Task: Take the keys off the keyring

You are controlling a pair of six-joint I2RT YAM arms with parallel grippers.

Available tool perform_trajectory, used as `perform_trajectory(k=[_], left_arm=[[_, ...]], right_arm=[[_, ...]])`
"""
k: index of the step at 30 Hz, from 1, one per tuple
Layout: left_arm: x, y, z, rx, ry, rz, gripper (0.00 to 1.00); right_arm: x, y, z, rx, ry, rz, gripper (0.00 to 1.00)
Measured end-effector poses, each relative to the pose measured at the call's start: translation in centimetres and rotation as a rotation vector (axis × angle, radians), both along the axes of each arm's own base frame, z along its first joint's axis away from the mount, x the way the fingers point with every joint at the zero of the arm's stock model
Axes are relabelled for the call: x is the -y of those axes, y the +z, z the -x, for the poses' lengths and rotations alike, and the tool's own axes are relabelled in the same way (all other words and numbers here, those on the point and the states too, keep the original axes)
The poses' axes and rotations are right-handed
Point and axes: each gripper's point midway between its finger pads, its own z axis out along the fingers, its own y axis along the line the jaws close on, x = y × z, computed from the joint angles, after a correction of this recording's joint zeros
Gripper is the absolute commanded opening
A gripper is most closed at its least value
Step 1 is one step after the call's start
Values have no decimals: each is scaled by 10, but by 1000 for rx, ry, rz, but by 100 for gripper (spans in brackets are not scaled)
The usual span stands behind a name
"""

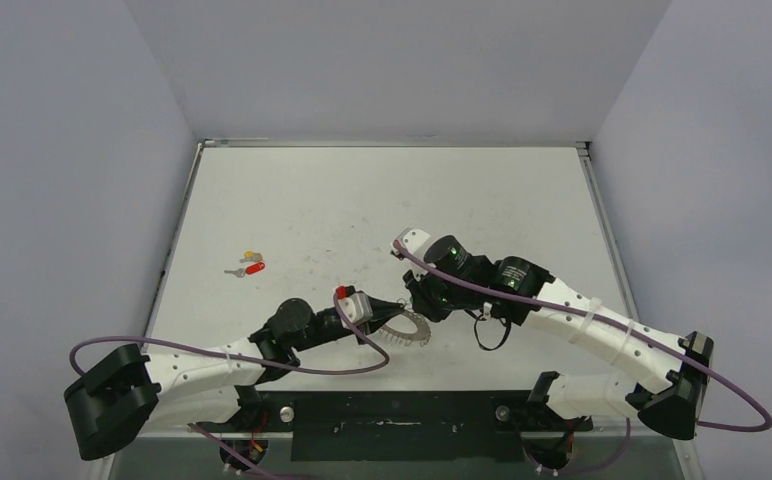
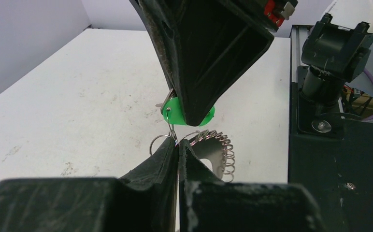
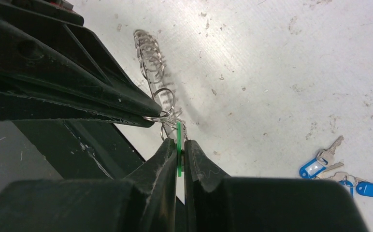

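The keyring point(image 1: 409, 331), a flat grey ring fringed with wire loops, hangs in the air between both grippers. In the left wrist view its rim point(image 2: 212, 149) shows just behind my left gripper point(image 2: 178, 143), which is shut on one small wire loop point(image 2: 160, 141) at its edge. The key's green tag point(image 2: 174, 111) hangs from that loop, and only a sliver of silver key shows above it. My right gripper point(image 3: 179, 145) is shut on the green tag point(image 3: 179, 133), edge-on between its fingers. From above, the left gripper point(image 1: 399, 312) and right gripper point(image 1: 412, 306) nearly touch.
Red- and yellow-tagged keys point(image 1: 251, 265) lie on the table to the left. Blue-tagged keys point(image 3: 315, 167) lie at the right of the right wrist view. The black base rail point(image 1: 402, 415) runs along the near table edge, in front of the keyring.
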Motion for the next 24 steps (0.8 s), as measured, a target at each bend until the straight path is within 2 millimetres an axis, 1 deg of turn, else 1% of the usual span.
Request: perform_trajectory(k=[8, 12, 16, 24], left_arm=[[-2, -11, 10, -42, -36, 2, 0], [-2, -10, 13, -59, -49, 16, 0], [-2, -13, 18, -81, -71, 27, 0], [4, -23, 23, -130, -113, 36, 0]], right_arm=[[-1, -19, 7, -29, 86, 12, 0], [0, -27, 8, -40, 114, 12, 0], [-2, -34, 12, -51, 157, 3, 0], [-2, -52, 15, -66, 198, 0, 0]])
